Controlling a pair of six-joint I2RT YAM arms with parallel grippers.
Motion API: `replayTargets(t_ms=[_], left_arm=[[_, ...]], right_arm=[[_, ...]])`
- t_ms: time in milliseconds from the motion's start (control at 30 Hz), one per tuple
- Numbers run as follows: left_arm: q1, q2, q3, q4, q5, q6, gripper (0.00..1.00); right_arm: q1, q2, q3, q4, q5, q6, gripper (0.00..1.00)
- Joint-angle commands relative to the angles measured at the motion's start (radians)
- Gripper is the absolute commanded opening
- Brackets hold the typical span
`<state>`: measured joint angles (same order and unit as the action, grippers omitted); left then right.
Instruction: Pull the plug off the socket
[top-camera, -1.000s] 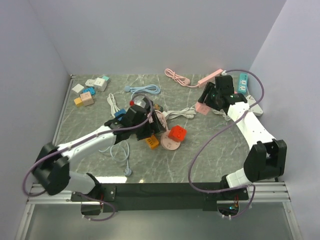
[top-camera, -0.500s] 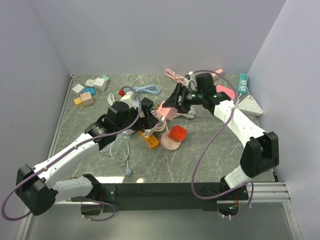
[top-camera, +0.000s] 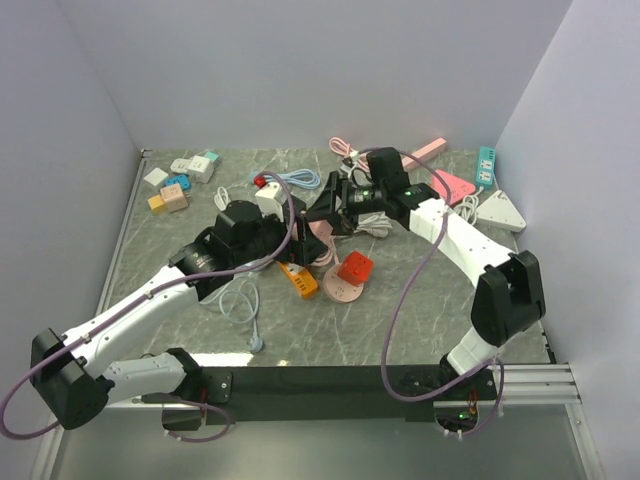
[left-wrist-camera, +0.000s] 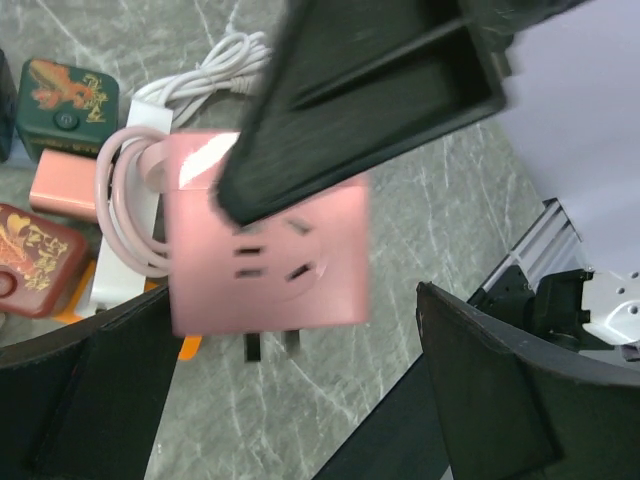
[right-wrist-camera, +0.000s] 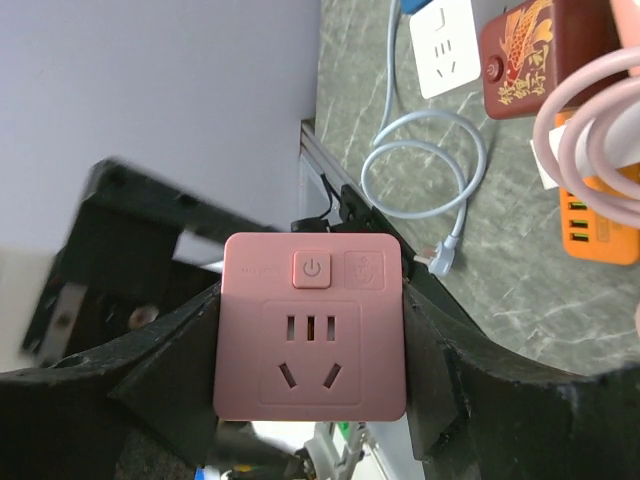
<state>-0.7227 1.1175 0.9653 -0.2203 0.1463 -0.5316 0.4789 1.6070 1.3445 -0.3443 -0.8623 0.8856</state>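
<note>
A pink cube socket (right-wrist-camera: 310, 340) with a power button is clamped between my right gripper's (right-wrist-camera: 312, 345) fingers and held in the air over the table's middle (top-camera: 317, 229). In the left wrist view the cube (left-wrist-camera: 265, 250) shows an empty outlet face and two bare prongs on its lower side. No plug shows in the faces I see. My left gripper (left-wrist-camera: 296, 335) is open, its fingers wide on either side just below the cube and not touching it. In the top view both grippers meet, the left (top-camera: 298, 233) and the right (top-camera: 324, 220).
Below lie a coiled pink cable (left-wrist-camera: 125, 200), a white cable, an orange power strip (top-camera: 300, 282), a red cube (top-camera: 354, 267) and a pink round socket (top-camera: 340, 290). Small cubes (top-camera: 180, 180) sit back left; a teal strip (top-camera: 486, 165) and white triangular socket (top-camera: 500, 210) back right.
My right arm has carried the pink cube from the back right leftward to the table's middle. My left gripper has risen and turned to meet it, fingers open.
</note>
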Motion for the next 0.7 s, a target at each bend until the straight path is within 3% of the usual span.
replayTargets(t_ms=[0, 167, 233, 333, 367, 433, 467, 500, 567, 600, 633, 667], left_arm=[[-0.027, 0.002, 0.073, 0.036, -0.01, 0.06, 0.99], [-0.05, 0.047, 0.102, -0.019, -0.07, 0.099, 0.99], [-0.052, 0.067, 0.107, -0.031, -0.076, 0.111, 0.94], [-0.052, 0.079, 0.105, -0.031, -0.07, 0.12, 0.73], [-0.052, 0.08, 0.105, -0.03, -0.064, 0.127, 0.55], [-0.052, 0.09, 0.116, -0.046, -0.062, 0.13, 0.31], [-0.052, 0.091, 0.121, -0.053, -0.07, 0.13, 0.1], [-0.052, 0.084, 0.127, -0.057, -0.077, 0.127, 0.02], [-0.052, 0.062, 0.124, -0.059, -0.114, 0.121, 0.0], [-0.052, 0.033, 0.11, -0.059, -0.128, 0.119, 0.0], [-0.052, 0.018, 0.104, -0.068, -0.143, 0.117, 0.0], [-0.052, 0.004, 0.089, -0.074, -0.181, 0.119, 0.0]], right_arm=[[0.017, 0.027, 0.067, 0.005, -0.056, 0.016, 0.0], [0.035, 0.044, 0.084, 0.019, -0.093, 0.022, 0.0], [0.038, 0.042, 0.087, 0.031, -0.103, 0.03, 0.0], [0.043, 0.042, 0.082, 0.05, -0.119, 0.039, 0.0], [0.043, 0.044, 0.084, 0.047, -0.125, 0.029, 0.0], [0.049, 0.045, 0.082, 0.039, -0.136, 0.023, 0.0], [0.049, 0.045, 0.081, 0.03, -0.138, 0.018, 0.0], [0.047, 0.047, 0.084, 0.024, -0.133, 0.015, 0.18], [0.043, 0.044, 0.093, -0.002, -0.109, 0.007, 0.46], [0.04, 0.044, 0.097, -0.01, -0.083, 0.004, 0.76], [0.023, 0.042, 0.111, -0.015, -0.067, 0.009, 0.9], [0.012, 0.042, 0.117, -0.031, -0.046, 0.012, 0.93]])
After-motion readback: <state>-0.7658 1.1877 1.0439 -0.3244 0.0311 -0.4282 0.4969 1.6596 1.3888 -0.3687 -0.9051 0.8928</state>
